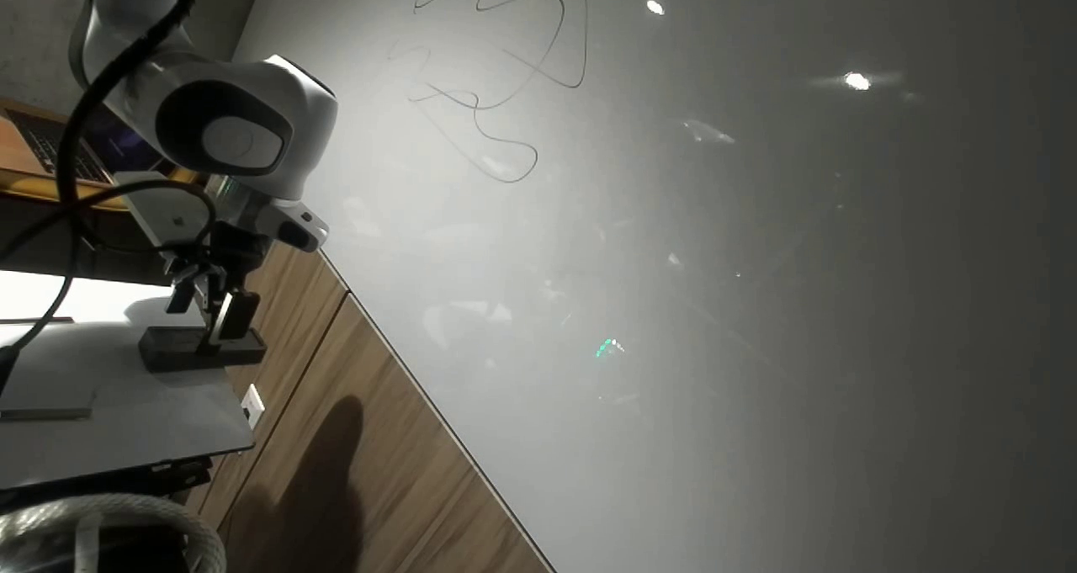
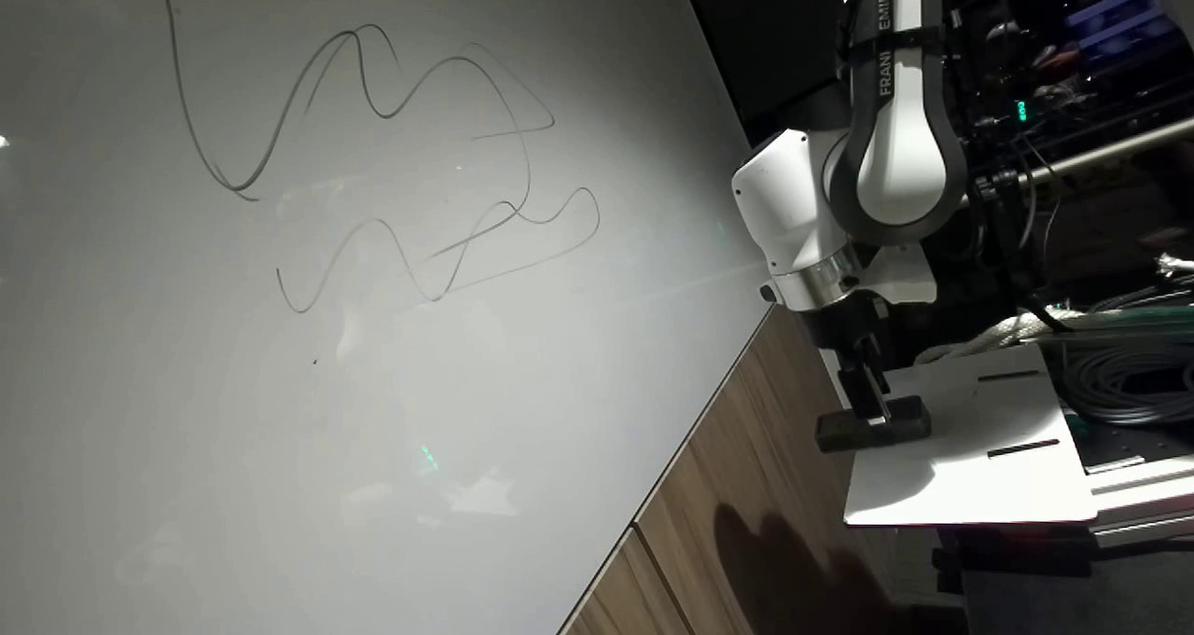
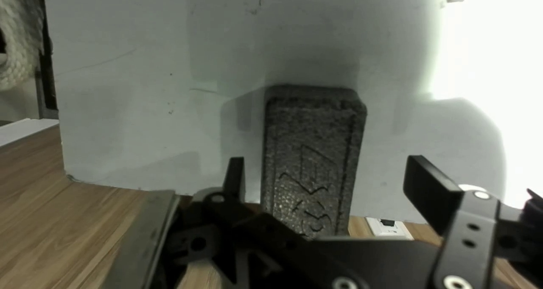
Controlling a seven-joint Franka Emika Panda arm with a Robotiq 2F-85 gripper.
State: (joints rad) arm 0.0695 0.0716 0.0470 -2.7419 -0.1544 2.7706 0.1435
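Pincer (image 3: 333, 185) released, its fingers (image 3: 428, 189) spread to either side of a dark grey block (image 3: 312, 153); in the wrist view, pale surface shows between each finger and the block. That block lies flat on a pale table (image 3: 123, 127), one end jutting past the edge, its upper face scored with lines. Two narrow dark bars or slots (image 2: 1023, 448), I cannot tell which, mark the table nearby. Past the edge runs wood panelling (image 1: 412, 480) with a white socket (image 1: 252, 405). Bordering the panelling, a large glossy board (image 2: 560, 402) carries thin, looping dark lines (image 2: 350, 34). Behind the arm (image 1: 227, 127), in an exterior view, sits an opened laptop (image 1: 118, 140). A coiled grey cable (image 2: 1119, 407) lies beyond the table.
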